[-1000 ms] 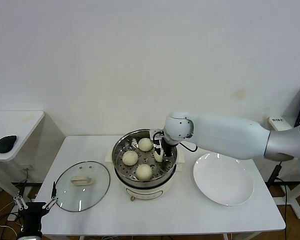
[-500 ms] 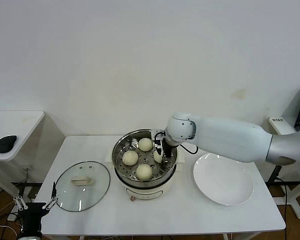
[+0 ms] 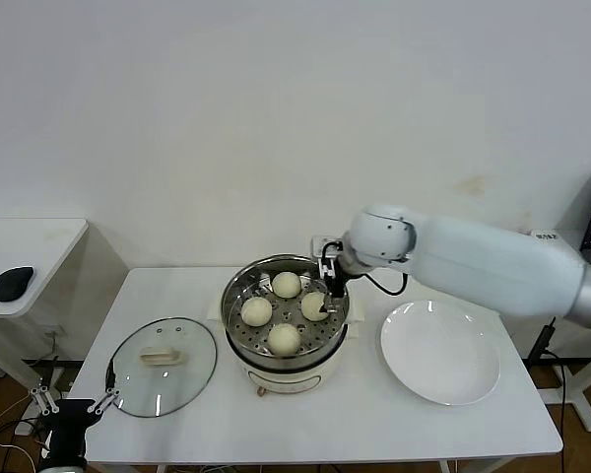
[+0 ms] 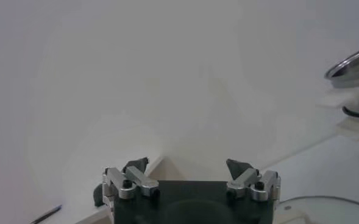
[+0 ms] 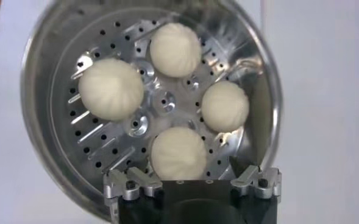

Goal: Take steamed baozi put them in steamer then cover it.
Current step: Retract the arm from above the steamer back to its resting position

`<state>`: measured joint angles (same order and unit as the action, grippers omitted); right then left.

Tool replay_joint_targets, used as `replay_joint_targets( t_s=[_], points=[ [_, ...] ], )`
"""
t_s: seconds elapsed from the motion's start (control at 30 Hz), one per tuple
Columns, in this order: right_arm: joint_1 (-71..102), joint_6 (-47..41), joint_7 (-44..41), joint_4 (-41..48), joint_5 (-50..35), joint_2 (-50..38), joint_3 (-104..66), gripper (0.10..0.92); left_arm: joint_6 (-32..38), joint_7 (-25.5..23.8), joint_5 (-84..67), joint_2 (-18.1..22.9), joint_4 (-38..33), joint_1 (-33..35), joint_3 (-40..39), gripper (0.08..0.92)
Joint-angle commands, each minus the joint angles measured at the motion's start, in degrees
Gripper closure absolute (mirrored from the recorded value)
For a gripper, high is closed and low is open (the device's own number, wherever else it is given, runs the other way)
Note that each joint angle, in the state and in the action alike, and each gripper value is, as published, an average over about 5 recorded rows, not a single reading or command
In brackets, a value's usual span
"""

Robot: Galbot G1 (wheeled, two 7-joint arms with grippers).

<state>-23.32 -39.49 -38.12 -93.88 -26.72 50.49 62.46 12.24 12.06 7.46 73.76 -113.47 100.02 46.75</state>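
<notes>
Counting, head view: four steamed baozi (image 3: 287,285) in steamer (image 3: 287,347); one cover (image 3: 164,366) lying on tabletop (image 3: 374,414); one plate (image 3: 439,352); right gripper (image 3: 327,279) above rim
Right wrist view: right gripper released, holding nothing
Left wrist view: left gripper (image 4: 187,172) released, beside tabletop

Right arm stretched in from the right, wrist bent down, its right gripper (image 3: 327,284) pointing downward with fingers (image 5: 125,185) spread apart and nothing between them; left gripper (image 3: 76,402) parked low at the left, fingers (image 4: 136,164) likewise parted and empty.
</notes>
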Motion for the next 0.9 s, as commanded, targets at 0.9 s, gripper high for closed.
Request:
replay_joint_targets(
  t_s=[0.9],
  points=[
    [113.3,46.3,20.7,-19.2,15.2,28.3,-109.7,0.203,-6.9,-6.3,15.6,-5.0,3.6,-2.8,-4.1,0.177]
  ],
)
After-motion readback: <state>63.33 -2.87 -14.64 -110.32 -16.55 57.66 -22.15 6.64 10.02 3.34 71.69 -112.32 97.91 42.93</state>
